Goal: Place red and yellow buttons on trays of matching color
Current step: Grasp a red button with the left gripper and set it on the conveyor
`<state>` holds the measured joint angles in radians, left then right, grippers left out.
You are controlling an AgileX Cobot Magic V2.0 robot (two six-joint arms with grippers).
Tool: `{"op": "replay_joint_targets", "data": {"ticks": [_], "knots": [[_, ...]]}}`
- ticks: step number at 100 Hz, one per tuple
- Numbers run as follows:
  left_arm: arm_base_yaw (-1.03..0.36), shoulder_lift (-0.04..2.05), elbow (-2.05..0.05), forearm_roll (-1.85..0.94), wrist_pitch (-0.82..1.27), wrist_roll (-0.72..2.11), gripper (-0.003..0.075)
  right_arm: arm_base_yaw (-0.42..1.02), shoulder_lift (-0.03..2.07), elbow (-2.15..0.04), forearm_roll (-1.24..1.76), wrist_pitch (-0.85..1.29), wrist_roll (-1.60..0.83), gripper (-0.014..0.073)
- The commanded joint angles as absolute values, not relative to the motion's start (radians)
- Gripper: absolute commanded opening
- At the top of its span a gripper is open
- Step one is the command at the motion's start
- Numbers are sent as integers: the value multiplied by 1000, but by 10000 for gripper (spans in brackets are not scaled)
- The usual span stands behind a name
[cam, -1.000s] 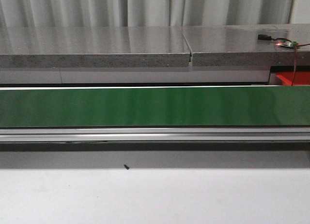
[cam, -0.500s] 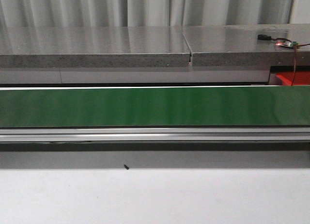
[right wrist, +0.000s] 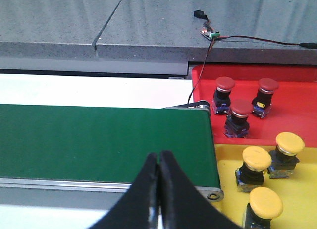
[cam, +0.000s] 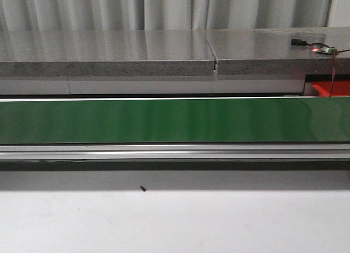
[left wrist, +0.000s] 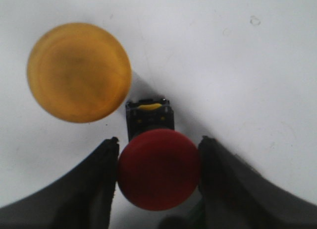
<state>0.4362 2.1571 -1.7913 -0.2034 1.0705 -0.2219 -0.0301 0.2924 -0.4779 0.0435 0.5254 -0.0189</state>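
my left claw (left wrist: 158,182) sits straddling a red button (left wrist: 158,168) on the white worktop (left wrist: 247,65), one finger on each side of the cap. the fingers look pressed right against the cap's edges, so i judge it as gripping the button, or a hair from it. going in from above with the cap between the fingers makes sense: the round head is the widest part and gives both pads something to bear on, while the black base (left wrist: 149,118) pokes out beyond it. a yellow button (left wrist: 79,72) stands just beside, clear of the fingers, so it should not be dragged along.

my right claw (right wrist: 158,189) is closed with nothing in it, fingertips together, parked over the near edge of the green belt (right wrist: 99,140). from there i can see where things go: the red tray (right wrist: 297,105) at the belt's end holds three red buttons, and the yellow tray (right wrist: 302,199) next to it holds three yellow ones.

in the front view the belt (cam: 175,120) is bare and neither arm shows.

my guess is this red button goes onto the belt to ride toward the trays.
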Motion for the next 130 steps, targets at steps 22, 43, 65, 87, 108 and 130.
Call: {"op": "replay_joint_targets", "data": {"ticks": [22, 43, 65, 87, 108, 130], "knots": [[434, 2077, -1825, -234, 1054, -220, 191, -30, 301, -504, 44, 451, -25, -67], [434, 1980, -1823, -147, 1082, -206, 191, -30, 301, -504, 44, 451, -25, -67], [407, 1860, -1790, -118, 1116, -170, 190, -30, 301, -504, 44, 451, -25, -67], [357, 1713, -1634, -116, 1046, -167, 190, -30, 301, -504, 44, 451, -25, -67], [324, 1653, -1523, -123, 1038, -165, 190, -30, 301, -504, 44, 451, -25, -67], [299, 1653, -1447, -125, 1016, -165, 190, -30, 301, -504, 44, 451, -25, -67]]}}
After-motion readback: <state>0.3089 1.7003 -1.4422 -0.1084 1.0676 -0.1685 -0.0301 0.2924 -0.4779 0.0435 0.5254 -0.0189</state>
